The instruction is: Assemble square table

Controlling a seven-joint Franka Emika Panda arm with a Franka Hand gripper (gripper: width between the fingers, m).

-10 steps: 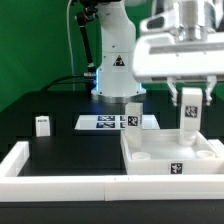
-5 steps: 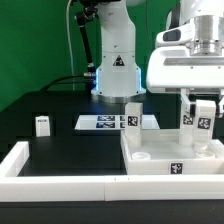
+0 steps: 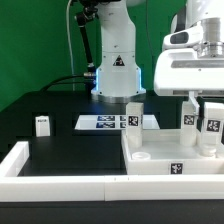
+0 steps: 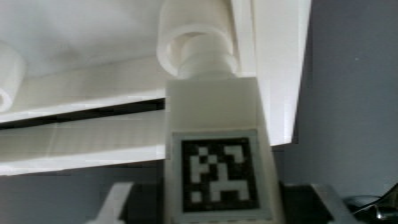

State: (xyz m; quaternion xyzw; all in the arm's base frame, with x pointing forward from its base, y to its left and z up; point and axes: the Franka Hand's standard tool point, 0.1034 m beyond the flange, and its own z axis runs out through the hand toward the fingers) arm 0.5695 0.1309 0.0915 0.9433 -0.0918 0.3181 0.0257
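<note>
White leg (image 3: 212,124) hangs clamped in my claw (image 3: 211,103) above the top (image 3: 150,168), at the exterior view's right. Wrist view: leg (image 4: 215,150) points at the top (image 4: 80,125). Next, I judge, line it up and screw it in.

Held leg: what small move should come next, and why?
Probably shift the leg over an empty corner socket before lowering. The hand grips it upright over the tabletop at the exterior view's right, and the wrist view shows its tip close to a round socket.
</note>
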